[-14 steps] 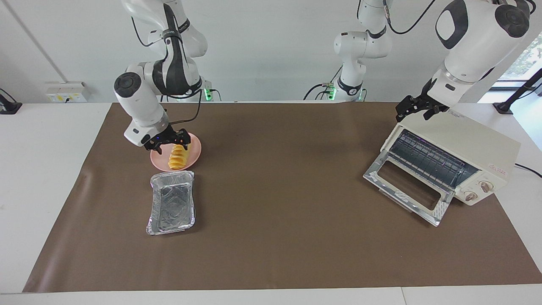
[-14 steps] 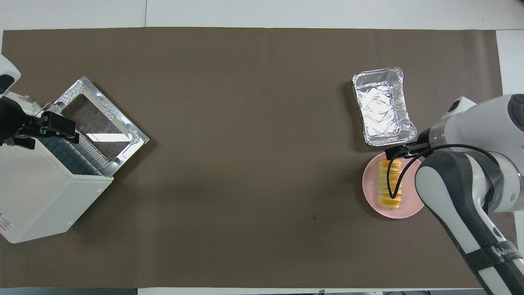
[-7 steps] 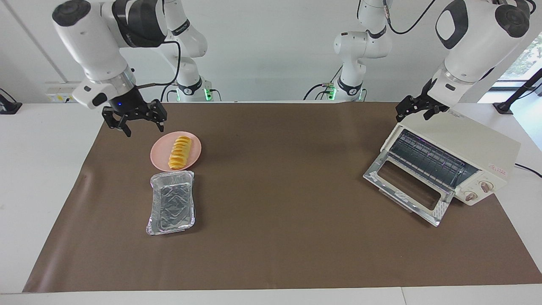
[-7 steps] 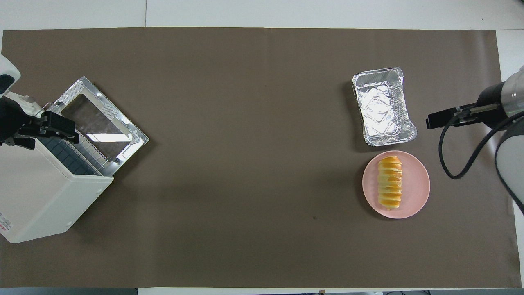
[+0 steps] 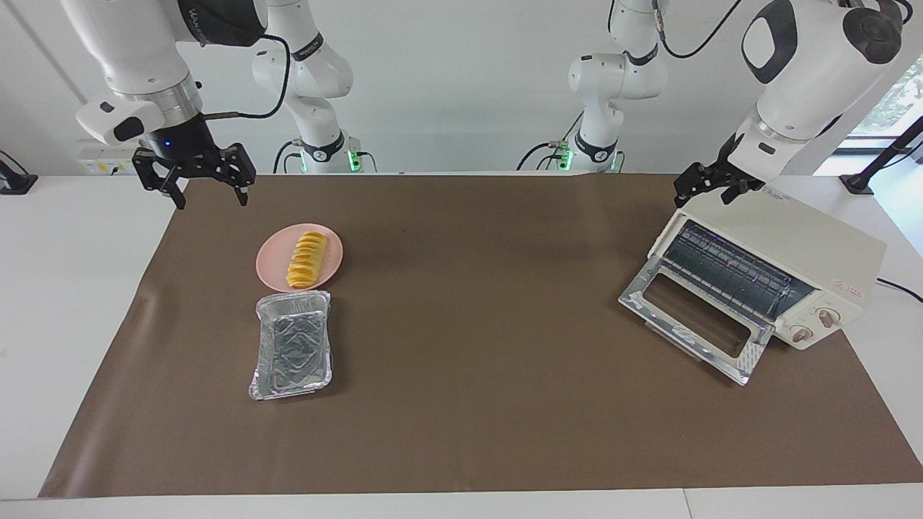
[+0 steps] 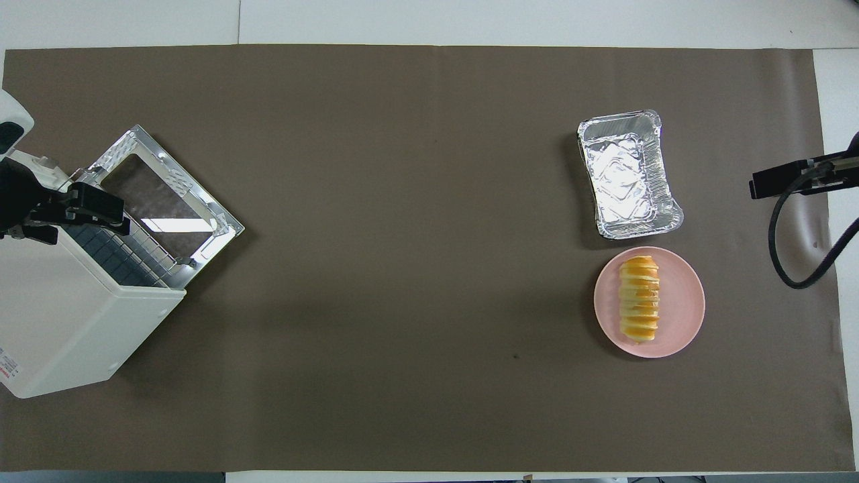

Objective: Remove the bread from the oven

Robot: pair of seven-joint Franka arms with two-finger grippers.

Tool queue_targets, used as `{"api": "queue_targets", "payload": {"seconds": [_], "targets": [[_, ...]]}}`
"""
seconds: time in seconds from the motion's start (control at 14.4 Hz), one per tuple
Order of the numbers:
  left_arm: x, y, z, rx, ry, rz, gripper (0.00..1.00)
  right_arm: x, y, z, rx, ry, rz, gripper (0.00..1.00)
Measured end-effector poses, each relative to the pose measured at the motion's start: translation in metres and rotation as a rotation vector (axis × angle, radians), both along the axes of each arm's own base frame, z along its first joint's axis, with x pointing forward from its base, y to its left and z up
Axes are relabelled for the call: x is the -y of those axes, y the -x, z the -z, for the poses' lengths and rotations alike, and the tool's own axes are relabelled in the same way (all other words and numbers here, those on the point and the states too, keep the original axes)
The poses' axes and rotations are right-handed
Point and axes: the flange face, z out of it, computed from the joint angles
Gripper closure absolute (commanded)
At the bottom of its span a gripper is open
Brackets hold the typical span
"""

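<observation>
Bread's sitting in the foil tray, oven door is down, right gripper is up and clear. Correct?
Not quite. The bread lies on the pink plate, not in the foil tray, which is empty; the facing view shows it. The oven door is down and the right gripper is up, clear.

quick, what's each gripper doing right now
right gripper: open, empty, raised over the table edge.
left gripper: over the oven top; open, empty.

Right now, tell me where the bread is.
The bread lies on the pink plate toward the right arm's end of the table, beside the foil tray and nearer to the robots than it.
</observation>
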Motion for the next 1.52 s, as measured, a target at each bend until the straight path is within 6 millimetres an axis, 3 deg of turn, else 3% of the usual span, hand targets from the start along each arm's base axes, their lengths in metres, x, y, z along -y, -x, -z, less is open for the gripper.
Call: {"api": "queue_targets", "payload": {"seconds": [0.35, 1.52], "targets": [[0.0, 0.0, 0.0, 0.0, 0.0, 0.0, 0.0, -0.0019, 0.0113, 0.0109, -0.114, -0.003, 0.002, 0.0], [0.0001, 0.0, 0.0, 0.0, 0.0, 0.0, 0.0, 0.0028, 0.0105, 0.0104, -0.101, -0.01, 0.127, 0.0]]}}
